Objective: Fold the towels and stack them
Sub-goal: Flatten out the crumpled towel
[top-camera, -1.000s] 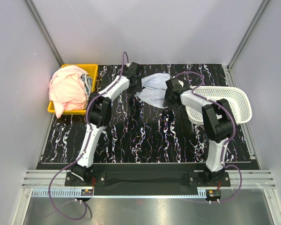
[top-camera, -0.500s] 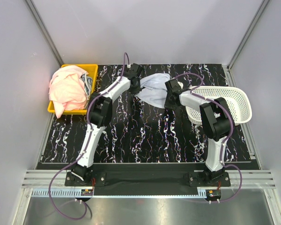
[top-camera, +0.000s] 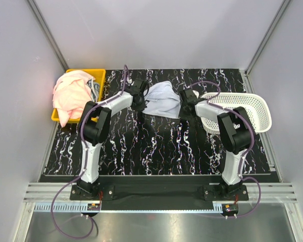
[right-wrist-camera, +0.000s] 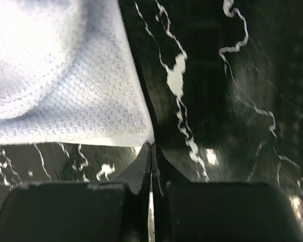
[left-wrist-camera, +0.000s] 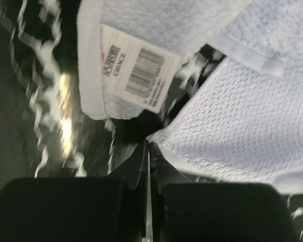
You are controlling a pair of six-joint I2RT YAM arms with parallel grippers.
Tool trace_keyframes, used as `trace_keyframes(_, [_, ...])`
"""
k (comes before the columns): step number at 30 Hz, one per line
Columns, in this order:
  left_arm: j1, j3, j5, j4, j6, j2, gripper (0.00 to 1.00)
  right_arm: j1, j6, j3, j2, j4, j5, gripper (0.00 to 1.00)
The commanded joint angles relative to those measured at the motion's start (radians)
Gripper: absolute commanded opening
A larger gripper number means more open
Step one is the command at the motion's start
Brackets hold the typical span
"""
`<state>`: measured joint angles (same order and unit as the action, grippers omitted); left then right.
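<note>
A pale blue-white towel point(top-camera: 161, 99) lies between my two grippers at the back of the black marbled table. My left gripper point(top-camera: 140, 104) is shut on the towel's left corner; in the left wrist view its jaws point(left-wrist-camera: 148, 144) meet on the woven edge point(left-wrist-camera: 227, 136), and a barcode label point(left-wrist-camera: 139, 70) shows on a hem above. My right gripper point(top-camera: 184, 110) is shut on the right corner, pinching the very tip of the cloth point(right-wrist-camera: 65, 85) between closed jaws point(right-wrist-camera: 151, 146). More towels, pink ones point(top-camera: 72, 96), are heaped in the bin at the left.
A yellow plastic bin point(top-camera: 98, 75) stands at the back left with the pink heap spilling over it. A white mesh basket point(top-camera: 242, 101) sits at the back right, close to my right arm. The grey side walls close in on both sides.
Both grippers have shut on the pale blue towel's corners. The left gripper has moved left and nearer, and the towel is now pulled wider between them.
</note>
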<state>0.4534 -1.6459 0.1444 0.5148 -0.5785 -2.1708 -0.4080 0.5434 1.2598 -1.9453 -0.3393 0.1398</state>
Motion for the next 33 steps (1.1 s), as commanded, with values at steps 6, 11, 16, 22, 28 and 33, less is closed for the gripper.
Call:
trace_keyframes(6, [0.01,0.262,0.029,-0.167,-0.075,0.247,0.0,-0.02,-0.007,-0.099,0.203,-0.01,0.014,0.15])
trace_keyframes(11, [0.025,0.311,0.026,-0.185,-0.077,0.27,0.0,-0.046,0.0,-0.111,0.22,-0.004,0.021,0.37])
trace_keyframes(16, [0.027,0.33,0.02,-0.194,-0.077,0.27,0.0,-0.055,0.007,-0.099,0.175,-0.006,0.018,0.42])
trace_keyframes(22, [0.037,0.351,0.017,-0.208,-0.077,0.27,0.0,-0.08,0.026,-0.092,0.117,-0.001,0.032,0.45])
trace_keyframes(28, [0.045,0.363,0.018,-0.213,-0.077,0.276,0.0,-0.081,0.035,-0.103,0.056,0.036,0.037,0.41])
trace_keyframes(33, [0.053,0.379,0.027,-0.211,-0.07,0.298,0.0,-0.084,0.027,-0.115,0.069,0.062,0.096,0.15])
